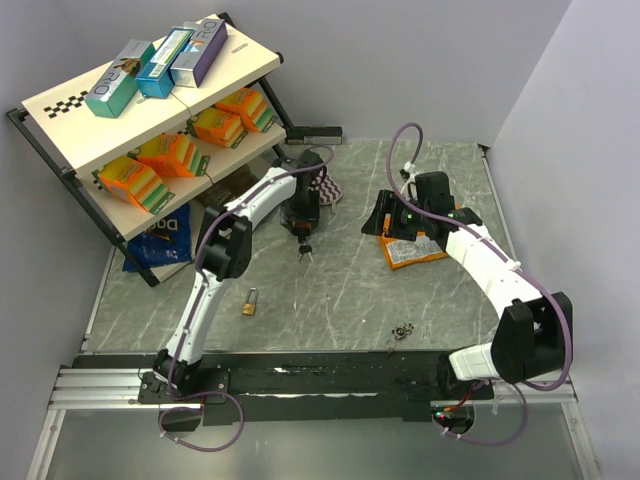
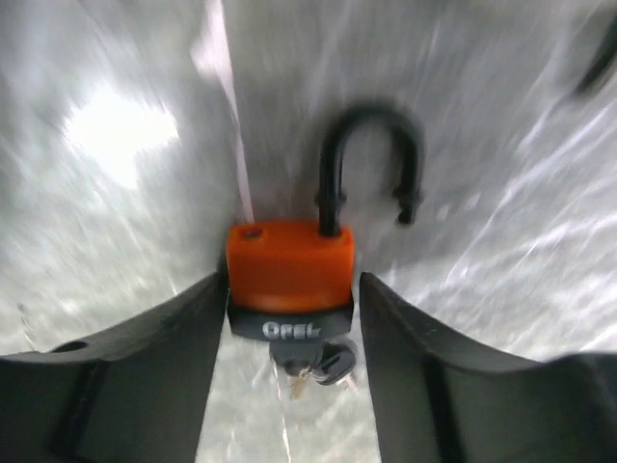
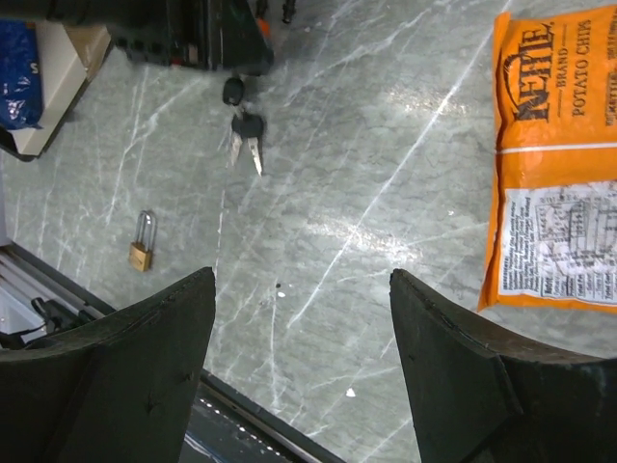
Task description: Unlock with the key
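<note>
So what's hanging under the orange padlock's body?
A bunch of keys hangs from the base of the orange padlock. The keyhole itself is covered by them.

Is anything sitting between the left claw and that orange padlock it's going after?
Nothing visible is in the way. In the left wrist view the orange padlock already sits between the left gripper's two fingers, its black shackle swung open and the keys hanging from its bottom. Only bare table surrounds it.
</note>
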`<state>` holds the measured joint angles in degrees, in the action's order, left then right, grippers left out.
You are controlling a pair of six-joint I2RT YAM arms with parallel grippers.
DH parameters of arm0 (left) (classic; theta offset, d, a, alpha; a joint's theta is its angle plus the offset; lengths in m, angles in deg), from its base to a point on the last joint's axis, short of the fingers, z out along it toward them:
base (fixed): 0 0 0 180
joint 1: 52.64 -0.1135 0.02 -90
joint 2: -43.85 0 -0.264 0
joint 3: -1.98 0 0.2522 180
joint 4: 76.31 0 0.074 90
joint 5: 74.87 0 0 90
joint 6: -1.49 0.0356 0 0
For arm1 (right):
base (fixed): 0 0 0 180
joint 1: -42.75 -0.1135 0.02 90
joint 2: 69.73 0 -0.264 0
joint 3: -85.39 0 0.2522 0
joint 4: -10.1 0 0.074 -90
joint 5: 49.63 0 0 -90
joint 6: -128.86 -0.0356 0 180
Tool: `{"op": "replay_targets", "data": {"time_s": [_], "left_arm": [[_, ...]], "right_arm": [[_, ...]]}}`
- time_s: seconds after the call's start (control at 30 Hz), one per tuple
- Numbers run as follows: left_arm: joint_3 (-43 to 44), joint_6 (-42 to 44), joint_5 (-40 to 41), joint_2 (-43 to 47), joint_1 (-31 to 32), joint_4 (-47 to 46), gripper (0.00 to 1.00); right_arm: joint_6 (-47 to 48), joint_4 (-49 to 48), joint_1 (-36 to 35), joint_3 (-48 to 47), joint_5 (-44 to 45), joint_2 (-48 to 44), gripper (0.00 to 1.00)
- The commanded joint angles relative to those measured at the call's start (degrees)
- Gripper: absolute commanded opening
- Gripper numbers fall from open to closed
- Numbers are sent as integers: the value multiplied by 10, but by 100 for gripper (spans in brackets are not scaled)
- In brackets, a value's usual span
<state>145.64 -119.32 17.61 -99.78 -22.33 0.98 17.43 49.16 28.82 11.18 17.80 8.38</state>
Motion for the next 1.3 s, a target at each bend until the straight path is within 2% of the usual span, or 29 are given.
{"op": "replay_targets", "data": {"time_s": [0.0,0.1,0.27,0.6,0.83,0.93,1.1,1.27], "left_arm": [[-48,30,56,-18,-13,-140,71],[-62,38,55,14,-13,-158,84],[-103,56,41,76,-6,-182,93],[-298,92,-45,329,30,-316,95],[-508,81,-79,492,23,-381,99],[-551,79,-92,530,6,-366,99],[-566,95,-114,564,-24,-359,99],[-540,102,-127,557,-28,-353,99]], "right_arm": [[12,6,4,11,23,-39,79],[12,19,3,22,32,-52,79],[3,60,4,40,47,-85,79],[0,171,-2,111,85,-193,78],[-93,185,-72,192,86,-240,77],[-144,199,-92,216,92,-251,77],[-223,231,-124,246,110,-250,76],[-250,257,-136,255,125,-235,76]]}}
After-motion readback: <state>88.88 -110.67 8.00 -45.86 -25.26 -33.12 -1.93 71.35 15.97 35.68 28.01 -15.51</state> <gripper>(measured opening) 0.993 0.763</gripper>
